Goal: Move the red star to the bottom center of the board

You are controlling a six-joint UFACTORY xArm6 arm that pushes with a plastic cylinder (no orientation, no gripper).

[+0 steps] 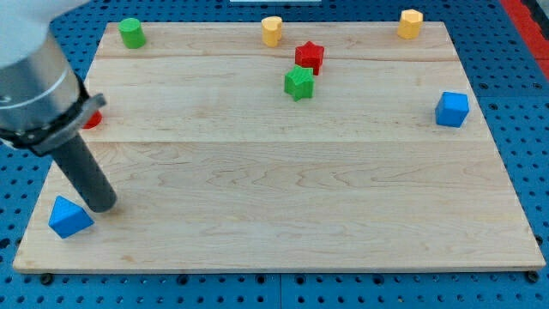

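The red star (309,57) lies near the view's top centre of the wooden board (283,189), touching or almost touching a green star (298,83) just below and left of it. My tip (101,206) is at the view's lower left, far from the red star. It stands just up and right of a blue triangular block (68,217).
A green cylinder (131,33) is at the top left, a yellow block (272,30) at top centre, another yellow block (410,23) at top right. A blue cube (452,109) is at the right edge. A red block (91,119) is partly hidden behind the arm at the left.
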